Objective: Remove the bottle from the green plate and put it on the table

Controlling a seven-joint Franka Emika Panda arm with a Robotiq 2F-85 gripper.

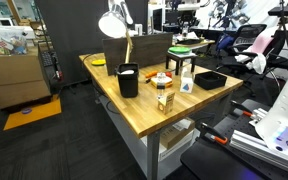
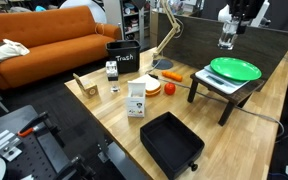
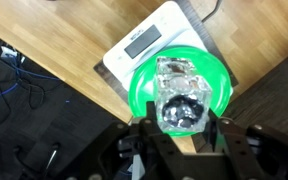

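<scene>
My gripper (image 3: 181,128) is shut on a clear plastic bottle (image 3: 180,95), which sits between the two fingers in the wrist view. The bright green plate (image 3: 144,85) lies directly below the bottle on a white scale (image 3: 144,45). In an exterior view the gripper (image 2: 227,38) holds the bottle in the air, above and to the left of the green plate (image 2: 234,68), with a clear gap between them. The plate stands raised on a small stand at the far end of the wooden table (image 2: 244,130). The plate also shows in an exterior view (image 1: 181,48).
A black tray (image 2: 171,140) lies near the table's front edge. A white carton (image 2: 136,98), a round red fruit (image 2: 152,87), a carrot (image 2: 172,75) and a black trash bin (image 2: 122,58) stand mid-table. A lamp (image 1: 114,22) leans over the table.
</scene>
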